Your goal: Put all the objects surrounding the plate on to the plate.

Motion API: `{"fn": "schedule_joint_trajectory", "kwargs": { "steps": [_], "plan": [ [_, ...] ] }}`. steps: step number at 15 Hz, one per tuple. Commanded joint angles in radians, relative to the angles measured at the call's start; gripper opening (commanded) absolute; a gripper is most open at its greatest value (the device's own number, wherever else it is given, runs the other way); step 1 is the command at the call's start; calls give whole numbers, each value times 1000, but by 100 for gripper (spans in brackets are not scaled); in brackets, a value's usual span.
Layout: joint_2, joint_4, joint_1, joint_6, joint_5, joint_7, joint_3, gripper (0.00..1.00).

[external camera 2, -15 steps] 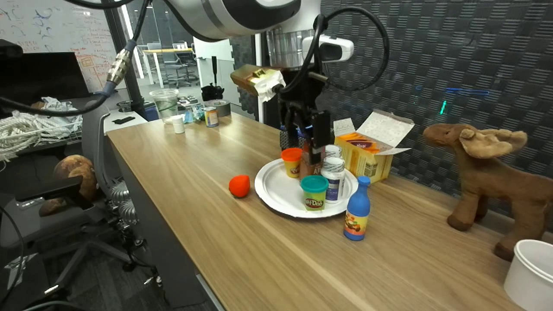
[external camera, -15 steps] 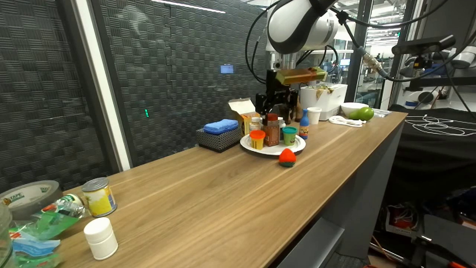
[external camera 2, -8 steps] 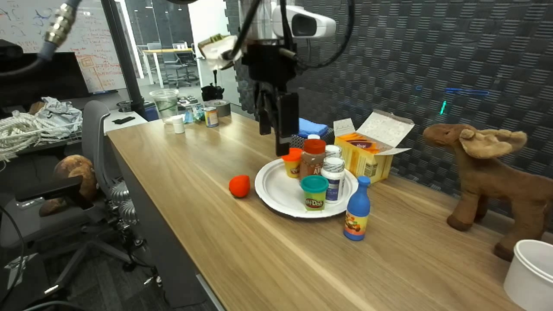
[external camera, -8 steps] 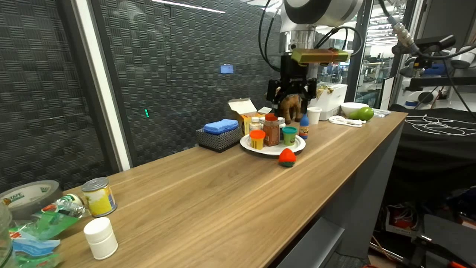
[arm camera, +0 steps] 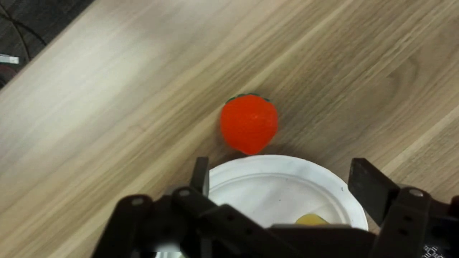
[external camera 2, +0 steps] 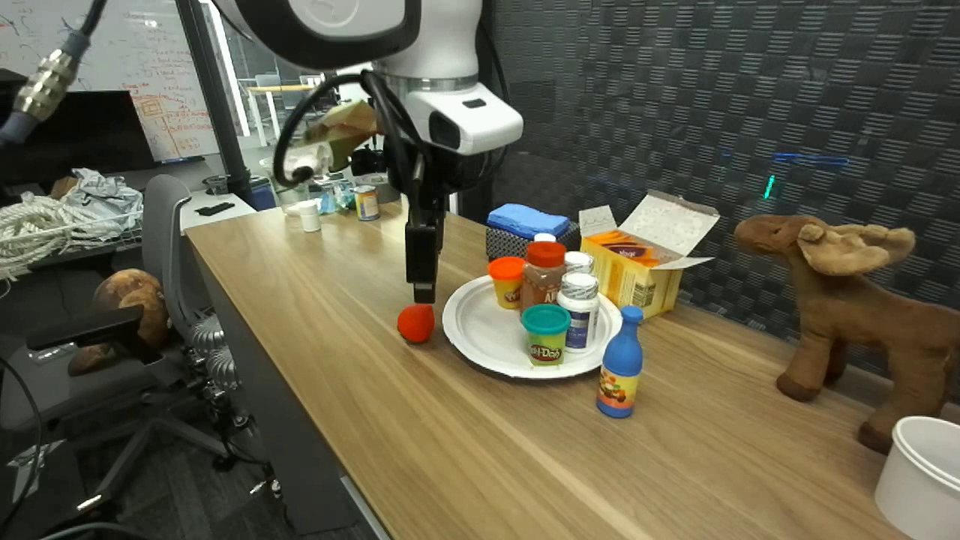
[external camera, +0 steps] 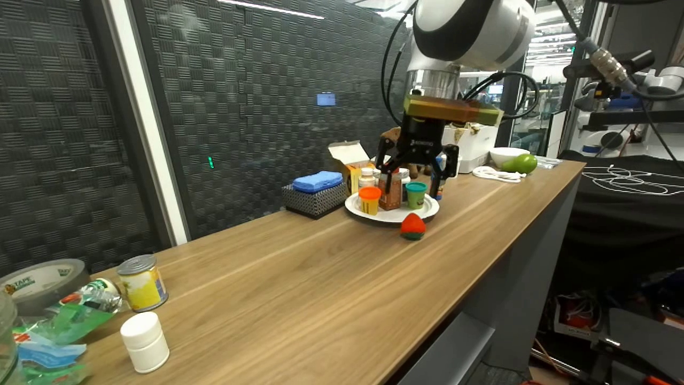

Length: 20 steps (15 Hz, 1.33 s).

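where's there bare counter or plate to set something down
Wide bare counter lies between the yellow can and the red strawberry. More shows between the blue bottle and the white cup. The plate is bare toward the strawberry, though the fingers hang nearby. Crowded: around the plate's red-lidded jar, hemmed by two lidded tubs and white bottles.

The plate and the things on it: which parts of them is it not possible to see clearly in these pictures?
Plate, wrist view: the gripper hides much of its lower part.
Yellow item on it, wrist view: the gripper covers the rest; too little shows to name it.
Red-lidded jar, in an exterior view: the front white bottle hides part of its label.
Fine print on that bottle: too small.
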Motion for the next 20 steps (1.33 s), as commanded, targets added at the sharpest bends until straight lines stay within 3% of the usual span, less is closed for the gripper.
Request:
{"fn": "schedule_joint_trajectory", "kwargs": {
  "steps": [1, 9, 20],
  "plan": [
    [68, -9, 30, 135, -29, 146, 17, 100],
    [112, -24, 95, 155, -252, 371, -17, 100],
    [43, -64, 88, 49, -297, 440, 3, 100]
  ]
}}
